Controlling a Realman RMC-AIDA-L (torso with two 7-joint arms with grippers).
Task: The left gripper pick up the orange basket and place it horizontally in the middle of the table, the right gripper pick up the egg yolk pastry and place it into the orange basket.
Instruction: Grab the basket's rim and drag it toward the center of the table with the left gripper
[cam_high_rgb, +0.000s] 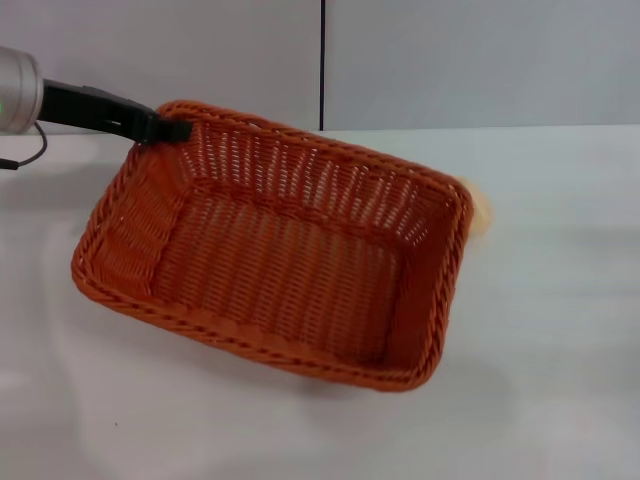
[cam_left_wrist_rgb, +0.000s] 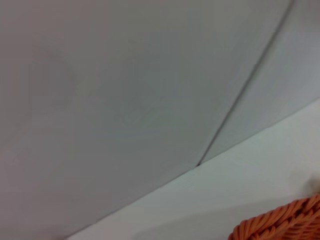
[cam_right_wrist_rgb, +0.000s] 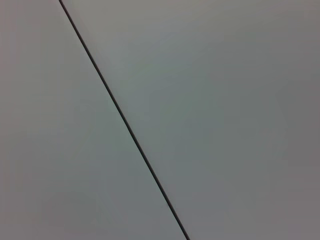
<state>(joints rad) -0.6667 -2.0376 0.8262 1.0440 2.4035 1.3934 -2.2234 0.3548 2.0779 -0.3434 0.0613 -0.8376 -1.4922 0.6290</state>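
Note:
The orange basket (cam_high_rgb: 280, 250) hangs tilted above the white table (cam_high_rgb: 560, 300), its shadow underneath. My left gripper (cam_high_rgb: 170, 130) reaches in from the left and is shut on the basket's braided rim at its far left corner. A strip of that rim (cam_left_wrist_rgb: 285, 222) also shows in the left wrist view. The egg yolk pastry (cam_high_rgb: 483, 213) is a pale cream sliver peeking out behind the basket's right corner; most of it is hidden by the basket. My right gripper is out of view; the right wrist view shows only the grey wall.
A grey panelled wall (cam_high_rgb: 450, 60) with a dark vertical seam (cam_high_rgb: 322, 60) stands behind the table. A thin black cable (cam_high_rgb: 30, 150) hangs under the left arm.

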